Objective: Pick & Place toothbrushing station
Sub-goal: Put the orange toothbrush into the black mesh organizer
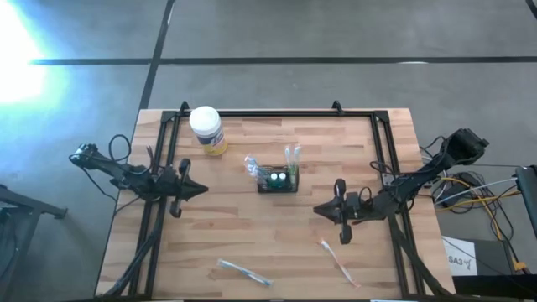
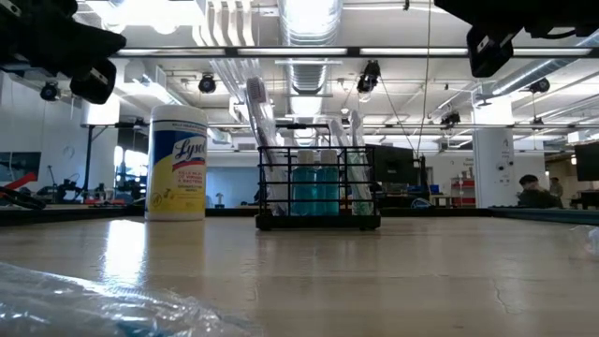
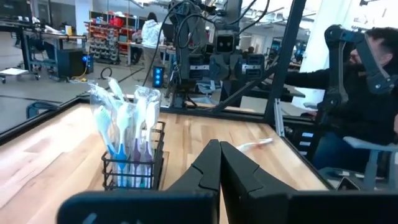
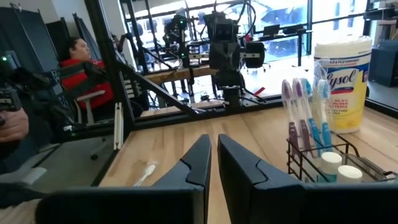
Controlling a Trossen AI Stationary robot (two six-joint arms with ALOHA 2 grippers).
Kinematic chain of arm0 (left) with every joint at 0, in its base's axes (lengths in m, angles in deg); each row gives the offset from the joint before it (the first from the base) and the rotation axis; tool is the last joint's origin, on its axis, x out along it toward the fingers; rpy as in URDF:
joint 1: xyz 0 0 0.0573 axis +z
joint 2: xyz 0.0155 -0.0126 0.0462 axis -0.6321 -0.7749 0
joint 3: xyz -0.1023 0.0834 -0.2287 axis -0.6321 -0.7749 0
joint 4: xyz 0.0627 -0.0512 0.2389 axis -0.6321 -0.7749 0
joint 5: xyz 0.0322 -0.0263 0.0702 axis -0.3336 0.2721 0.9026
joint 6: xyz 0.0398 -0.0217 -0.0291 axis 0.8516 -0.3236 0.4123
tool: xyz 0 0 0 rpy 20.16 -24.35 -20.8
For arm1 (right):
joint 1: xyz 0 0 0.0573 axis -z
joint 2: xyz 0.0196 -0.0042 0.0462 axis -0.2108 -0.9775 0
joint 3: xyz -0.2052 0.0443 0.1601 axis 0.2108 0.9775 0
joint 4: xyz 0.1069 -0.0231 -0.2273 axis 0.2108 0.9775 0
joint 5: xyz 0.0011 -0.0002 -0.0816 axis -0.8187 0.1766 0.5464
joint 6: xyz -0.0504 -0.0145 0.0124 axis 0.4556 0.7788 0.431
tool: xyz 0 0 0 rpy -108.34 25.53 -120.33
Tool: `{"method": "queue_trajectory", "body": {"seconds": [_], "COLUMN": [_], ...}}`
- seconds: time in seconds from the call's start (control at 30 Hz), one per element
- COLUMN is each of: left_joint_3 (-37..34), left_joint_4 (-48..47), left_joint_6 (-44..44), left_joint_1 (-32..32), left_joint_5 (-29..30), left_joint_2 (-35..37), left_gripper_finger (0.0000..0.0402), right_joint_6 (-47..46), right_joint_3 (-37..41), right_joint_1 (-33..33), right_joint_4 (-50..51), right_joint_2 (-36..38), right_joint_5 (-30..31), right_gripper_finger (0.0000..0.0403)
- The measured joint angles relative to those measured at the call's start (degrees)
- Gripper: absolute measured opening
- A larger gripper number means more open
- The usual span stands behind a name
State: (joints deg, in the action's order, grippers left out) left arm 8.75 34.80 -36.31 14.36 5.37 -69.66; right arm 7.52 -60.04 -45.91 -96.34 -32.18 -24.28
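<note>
The toothbrushing station (image 1: 277, 179) is a small black wire holder with several toothbrushes standing in it. It stands on its base at the middle of the wooden table. It also shows in the low view (image 2: 318, 192), the left wrist view (image 3: 132, 167) and the right wrist view (image 4: 326, 163). My left gripper (image 1: 203, 190) is shut and empty, hovering to the station's left and pointing at it (image 3: 219, 150). My right gripper (image 1: 318, 209) is shut and empty, hovering to the station's right and a little nearer (image 4: 214, 142).
A yellow jar with a white lid (image 1: 207, 130) stands at the far left of the station. Two loose wrapped toothbrushes lie near the front edge, one at the left (image 1: 243, 271) and one at the right (image 1: 340, 260). A black frame (image 1: 277, 113) runs along the table's far and side edges.
</note>
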Motion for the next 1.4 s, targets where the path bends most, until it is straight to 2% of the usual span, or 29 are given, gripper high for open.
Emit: {"method": "queue_trajectory", "body": {"seconds": [0.23,0.37,0.63,0.8,0.97,1.13,1.23,1.4], "left_joint_3": [0.04,0.15,0.20,0.13,0.09,0.07,0.08,1.17], "left_joint_4": [-0.32,-1.64,-7.34,-8.83,-9.30,-9.28,-9.30,-9.27], "left_joint_6": [2.14,2.56,3.55,3.46,2.88,2.47,3.38,6.55], "left_joint_1": [0.00,0.00,0.00,-0.02,-0.02,-0.02,-0.02,0.00], "left_joint_5": [0.74,0.68,-1.08,-5.32,-10.35,-10.11,-9.32,-4.40], "left_joint_2": [1.75,3.71,5.88,5.88,5.88,6.04,6.54,7.51], "left_gripper_finger": [0.0002,0.0001,0.0001,0.0004,0.0002,0.0005,0.0005,0.0006], "right_joint_6": [2.08,3.81,1.57,-0.59,-4.54,-2.38,-2.15,-1.22], "right_joint_3": [0.01,0.63,0.90,0.92,0.92,0.96,0.98,0.98], "right_joint_1": [-0.13,-0.11,-0.11,-0.14,-0.15,-0.12,1.03,6.08], "right_joint_4": [-0.14,0.94,21.77,30.88,38.66,40.04,37.15,30.33], "right_joint_2": [0.23,3.70,19.44,28.00,33.33,33.18,31.43,26.46], "right_joint_5": [1.73,1.03,0.90,0.79,0.75,-2.32,-4.56,-11.24], "right_gripper_finger": [0.0028,0.0028,0.0028,0.0028,0.0028,0.0028,0.0028,0.0028]}}
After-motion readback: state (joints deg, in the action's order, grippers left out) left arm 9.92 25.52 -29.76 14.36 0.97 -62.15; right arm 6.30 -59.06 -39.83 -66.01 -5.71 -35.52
